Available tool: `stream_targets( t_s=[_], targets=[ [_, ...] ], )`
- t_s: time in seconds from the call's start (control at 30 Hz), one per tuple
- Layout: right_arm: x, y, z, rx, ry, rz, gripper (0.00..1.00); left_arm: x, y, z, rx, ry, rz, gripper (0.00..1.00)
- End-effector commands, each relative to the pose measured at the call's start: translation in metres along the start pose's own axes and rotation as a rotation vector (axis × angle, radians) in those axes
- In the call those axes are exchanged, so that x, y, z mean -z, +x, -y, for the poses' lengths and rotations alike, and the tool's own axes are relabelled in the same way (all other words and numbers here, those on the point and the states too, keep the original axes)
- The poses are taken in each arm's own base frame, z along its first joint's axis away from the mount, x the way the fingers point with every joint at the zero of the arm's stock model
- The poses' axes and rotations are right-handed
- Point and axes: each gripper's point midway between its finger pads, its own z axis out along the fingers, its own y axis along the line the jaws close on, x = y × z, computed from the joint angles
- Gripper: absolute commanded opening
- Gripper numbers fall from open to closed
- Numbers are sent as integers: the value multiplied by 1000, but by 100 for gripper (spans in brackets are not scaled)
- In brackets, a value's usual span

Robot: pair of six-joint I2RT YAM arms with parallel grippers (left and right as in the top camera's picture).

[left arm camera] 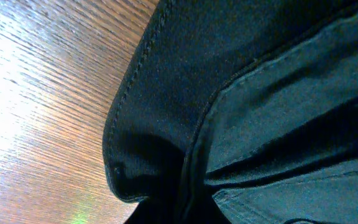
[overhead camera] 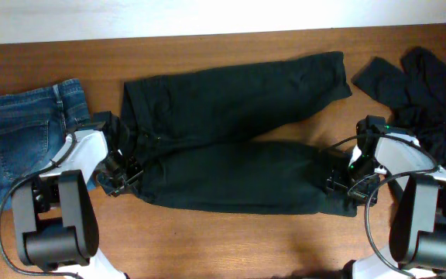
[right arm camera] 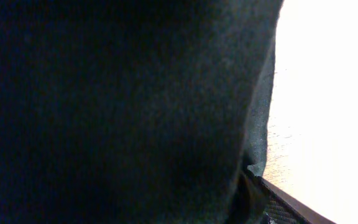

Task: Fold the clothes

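The black trousers (overhead camera: pixel 231 177) lie spread across the middle of the table, their two legs forming a sideways V with the waist at the left. My left gripper (overhead camera: pixel 124 177) is at the waistband end and looks shut on it. In the left wrist view the stitched waistband (left arm camera: pixel 166 124) runs into the dark jaws (left arm camera: pixel 179 214). My right gripper (overhead camera: pixel 339 184) is at the near leg's hem and is part open. Black fabric (right arm camera: pixel 117 112) fills the right wrist view, draped over one finger (right arm camera: pixel 257 202). The blue denim jeans (overhead camera: pixel 29 132) lie folded at the far left.
Another black garment (overhead camera: pixel 432 93) lies crumpled at the back right, beside my right arm. The wooden table (overhead camera: pixel 207 240) shows bare along the front, and also in the left wrist view (left arm camera: pixel 36 112).
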Motion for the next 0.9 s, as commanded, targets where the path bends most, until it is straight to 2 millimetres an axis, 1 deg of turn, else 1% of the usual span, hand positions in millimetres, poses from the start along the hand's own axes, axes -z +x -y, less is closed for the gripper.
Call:
stream_targets(
  t_s=[0.0, 0.03, 0.07, 0.1, 0.13, 0.2, 0.23, 0.37, 0.43, 0.5, 0.53, 0.6, 0.63, 0.73, 0.8, 0.87],
  targets=[
    [1, 2, -3, 5, -27, 4, 75, -22, 8, -20, -17, -100, -40, 0],
    [1, 2, -3, 5, -27, 4, 75, -18, 7, -21, -19, -105, -24, 1],
    [1, 2, -3, 5, -27, 4, 71, -13, 4, -21, -20, -104, -2, 1],
    [1, 2, -3, 5, -27, 4, 64, -7, 1, -20, -30, -95, 19, 0],
    [1, 3, -3, 5, -26, 1, 53, 1, -2, -17, -42, -83, 48, 0],
    [1, 4, -3, 4, -25, -4, 15, 21, -9, -12, -59, -54, 111, 1],
    [1, 4, -3, 6, -25, -4, 4, 33, -13, -9, -66, -38, 149, 1],
    [4, 1, -4, 9, -28, 6, 4, 74, -22, -5, -75, 0, 287, 1],
    [5, 0, -4, 9, -29, 7, 4, 88, -23, -6, -74, 9, 337, 1],
    [5, 1, -6, 9, -39, 3, 4, 95, -22, -6, -74, 20, 357, 1],
    [6, 2, -11, 28, -68, -3, 5, 99, -20, -6, -74, 24, 365, 1],
    [6, 4, -19, 61, -116, -11, 11, 99, -20, -7, -74, 24, 364, 1],
    [7, 5, -23, 74, -140, -16, 18, 99, -19, -7, -74, 22, 362, 1],
    [10, 11, -38, 166, -229, -36, 31, 99, -19, -7, -74, 22, 361, 1],
    [11, 16, -40, 186, -250, -52, 47, 99, -19, -7, -76, 22, 361, 2],
    [11, 17, -40, 172, -250, -59, 50, 99, -19, -7, -76, 22, 361, 2]
  ],
)
